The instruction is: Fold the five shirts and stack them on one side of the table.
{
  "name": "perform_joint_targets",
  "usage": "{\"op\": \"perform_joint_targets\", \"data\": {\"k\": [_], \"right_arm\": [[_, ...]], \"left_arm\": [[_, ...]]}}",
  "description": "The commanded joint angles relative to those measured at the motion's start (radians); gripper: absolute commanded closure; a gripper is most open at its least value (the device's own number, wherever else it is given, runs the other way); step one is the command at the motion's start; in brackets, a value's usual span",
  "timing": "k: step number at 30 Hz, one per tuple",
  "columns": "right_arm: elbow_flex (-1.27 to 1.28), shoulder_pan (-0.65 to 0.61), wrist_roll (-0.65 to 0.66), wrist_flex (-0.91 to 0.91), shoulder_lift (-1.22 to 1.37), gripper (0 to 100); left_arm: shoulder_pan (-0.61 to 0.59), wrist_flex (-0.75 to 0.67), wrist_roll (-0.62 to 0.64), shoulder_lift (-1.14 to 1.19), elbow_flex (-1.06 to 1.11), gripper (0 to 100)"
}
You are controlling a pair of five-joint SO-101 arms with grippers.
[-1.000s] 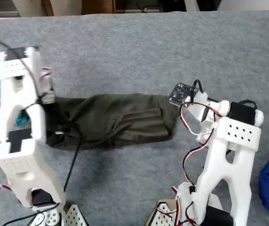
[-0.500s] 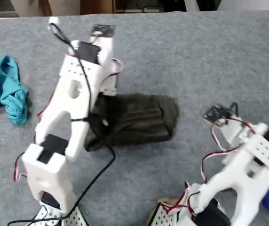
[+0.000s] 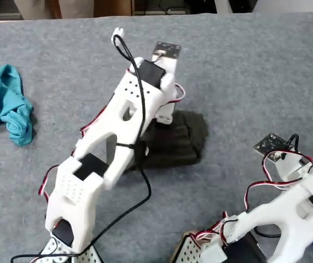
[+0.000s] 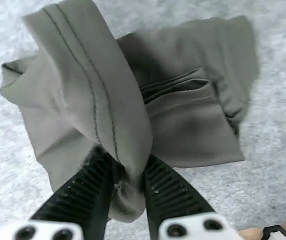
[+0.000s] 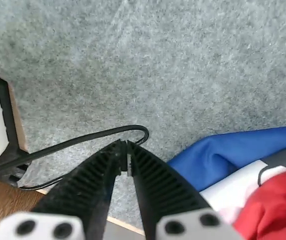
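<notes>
Grey felt surface [image 3: 244, 66], seen from above. The olive shirt [image 3: 181, 139] lies bunched near the centre, partly doubled over itself. Your left arm [image 3: 118, 131] stretches in from 7 o'clock and covers the shirt's 9 o'clock side.

Left wrist view: your left hand [image 4: 128, 172] is clamped on a fold of the olive shirt [image 4: 198, 125]. A stitched hem rises from between the fingers, and the rest lies flat on the felt beyond.

A teal shirt [image 3: 6, 101] is crumpled at the 9 o'clock edge, well apart from the olive one.

Your right arm [image 3: 293, 203] sits at 4 o'clock, clear of the olive shirt. Your right hand [image 5: 127, 150] is pressed closed with nothing between the fingers, over bare felt. Near it are a blue-and-red shirt [image 5: 243, 165], a black cable [image 5: 83, 142] looping past the fingertips, and a wooden edge [image 5: 3, 200].
</notes>
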Motion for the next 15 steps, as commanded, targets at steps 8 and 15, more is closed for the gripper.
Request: {"op": "perform_joint_targets", "data": {"k": [8,15], "right_arm": [[0.004,0.01,0.008,-0.009,-0.028,99.2],[0.004,0.007,0.009,-0.011,-0.028,99.2]], "left_arm": [[0.08,0.012,0.089,0.045,-0.218,98],[0.101,0.012,0.152,0.14,-0.318,98]]}}
